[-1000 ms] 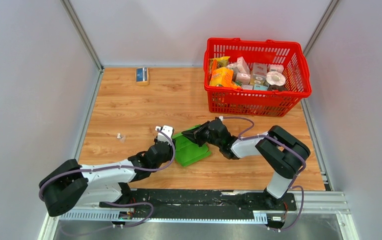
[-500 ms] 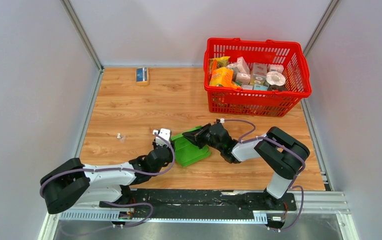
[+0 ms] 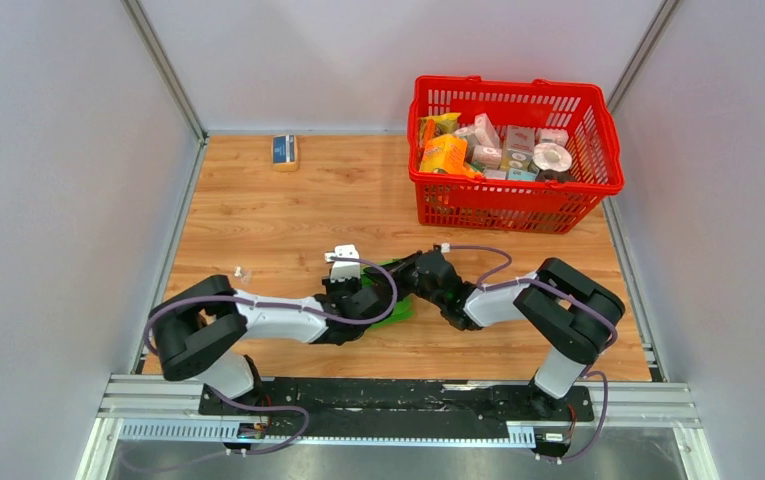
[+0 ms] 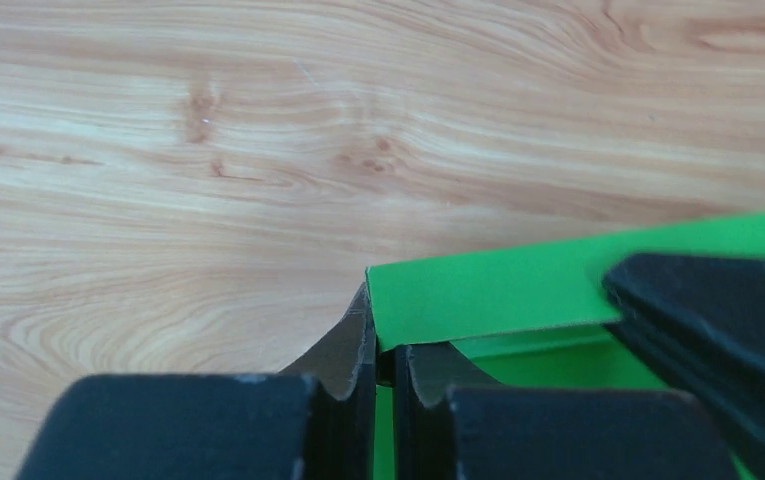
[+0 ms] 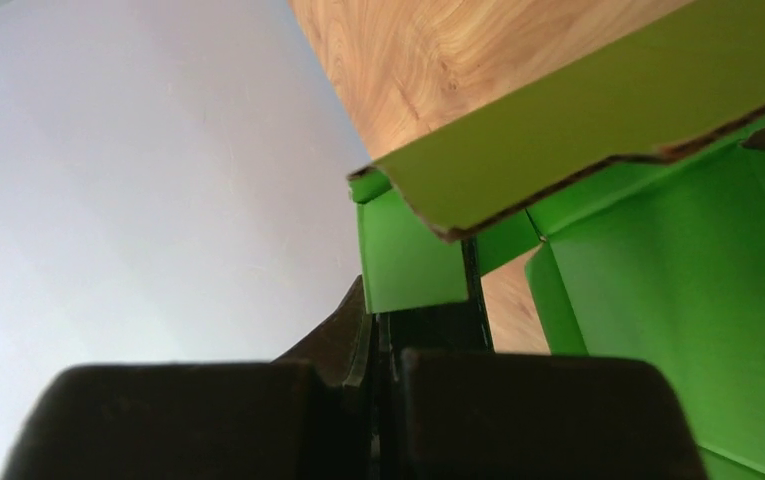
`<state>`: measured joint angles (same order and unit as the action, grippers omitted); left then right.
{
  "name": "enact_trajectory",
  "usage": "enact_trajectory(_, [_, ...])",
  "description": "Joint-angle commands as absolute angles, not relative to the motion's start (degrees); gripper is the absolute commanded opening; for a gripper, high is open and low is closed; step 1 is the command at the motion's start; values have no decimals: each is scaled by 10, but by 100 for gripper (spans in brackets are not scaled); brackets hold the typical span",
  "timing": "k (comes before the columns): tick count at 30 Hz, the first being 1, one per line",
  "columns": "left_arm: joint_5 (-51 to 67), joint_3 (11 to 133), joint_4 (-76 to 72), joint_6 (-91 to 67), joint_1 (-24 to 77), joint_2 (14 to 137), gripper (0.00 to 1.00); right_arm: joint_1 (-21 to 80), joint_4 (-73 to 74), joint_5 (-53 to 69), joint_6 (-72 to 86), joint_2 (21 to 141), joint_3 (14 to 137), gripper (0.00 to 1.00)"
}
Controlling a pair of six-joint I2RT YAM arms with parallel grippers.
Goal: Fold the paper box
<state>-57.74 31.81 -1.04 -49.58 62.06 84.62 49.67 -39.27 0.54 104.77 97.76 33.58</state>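
Observation:
The paper box (image 3: 400, 310), a bright green cardboard blank, lies at the middle of the wooden table, mostly covered by both grippers. My left gripper (image 3: 366, 293) comes in from the left. In the left wrist view it (image 4: 383, 352) is shut on the box, with a thin green edge between its fingers and a raised panel (image 4: 518, 290) just beyond. My right gripper (image 3: 405, 278) comes in from the right. In the right wrist view it (image 5: 383, 330) is shut on a small green flap (image 5: 410, 262) of the box (image 5: 678, 300). Its dark finger (image 4: 723, 325) also shows in the left wrist view.
A red basket (image 3: 514, 207) full of printed packages stands at the back right. A small blue-and-tan box (image 3: 284, 150) sits at the back left edge. A small white scrap (image 3: 240, 271) lies left of the grippers. Grey walls bound the table on both sides.
My left gripper shifted and turned a little at the green box, and its jaws went from open to shut on the box's edge. The right gripper kept its hold and barely moved.

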Motion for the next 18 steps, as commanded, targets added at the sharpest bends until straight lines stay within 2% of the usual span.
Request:
enact_trajectory(1, [-688, 396, 191, -662, 622, 915, 2, 519, -332, 15, 1056, 966, 308, 0])
enact_trajectory(3, [-694, 391, 189, -670, 624, 923, 0, 520, -309, 12, 1034, 941, 304, 0])
enact_trajectory(5, [-690, 377, 166, -648, 626, 922, 0, 517, -260, 2, 1007, 896, 288, 8])
enact_trajectory(7, [-667, 353, 91, -599, 633, 905, 0, 505, -228, -28, 927, 849, 271, 30])
enact_trajectory(8, [-654, 345, 61, -538, 635, 897, 0, 500, -128, -31, 885, 824, 283, 41])
enact_trajectory(9, [-644, 341, 49, -527, 637, 890, 0, 496, -63, -33, 840, 771, 299, 57])
enact_trajectory(10, [-628, 336, 46, -523, 641, 876, 0, 491, -7, -53, 726, 743, 312, 64])
enact_trajectory(11, [-619, 333, 47, -514, 641, 867, 0, 490, 98, -75, 682, 715, 327, 71])
enact_trajectory(12, [-611, 325, 51, -512, 642, 857, 0, 489, 119, -90, 626, 660, 324, 80])
enact_trajectory(13, [-586, 317, 30, -498, 642, 835, 0, 463, 126, -91, 522, 637, 321, 80])
enact_trajectory(15, [-561, 298, 9, -464, 642, 811, 0, 407, 187, -61, 432, 589, 321, 81])
enact_trajectory(16, [-532, 294, 4, -458, 642, 786, 0, 345, 185, 31, 342, 560, 322, 82])
enact_trajectory(18, [-506, 297, 34, -449, 642, 758, 0, 297, 225, 89, 296, 547, 361, 78])
